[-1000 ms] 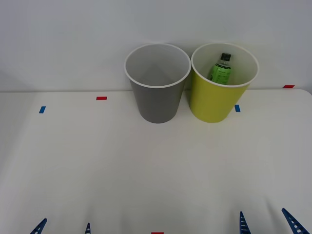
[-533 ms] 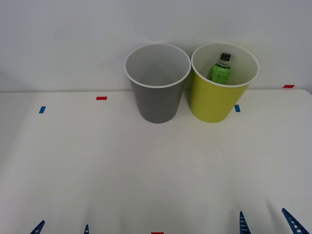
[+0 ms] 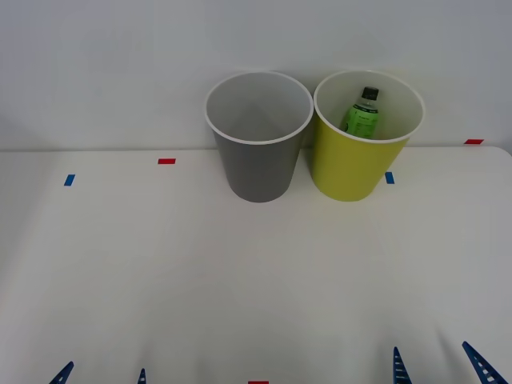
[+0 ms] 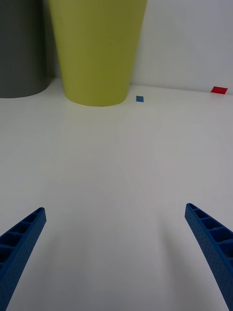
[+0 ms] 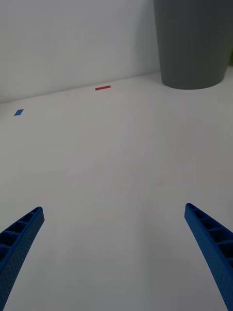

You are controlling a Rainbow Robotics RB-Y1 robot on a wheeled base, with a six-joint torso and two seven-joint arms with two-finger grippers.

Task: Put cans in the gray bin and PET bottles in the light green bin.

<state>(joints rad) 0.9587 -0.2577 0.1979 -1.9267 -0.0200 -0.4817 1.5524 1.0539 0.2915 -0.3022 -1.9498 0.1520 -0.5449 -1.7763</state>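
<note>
Bins stand side by side at the far edge of the white desk, against the wall: the gray bin on the left and the light green bin on the right, nearly touching. Inside the light green bin leans the PET bottle, green label and black cap showing below the rim. The left pincer and the right pincer sit low at the near edge of the desk, well apart from the bins, each spread wide and holding nothing. Small red and blue tape marks dot the desk.
</note>
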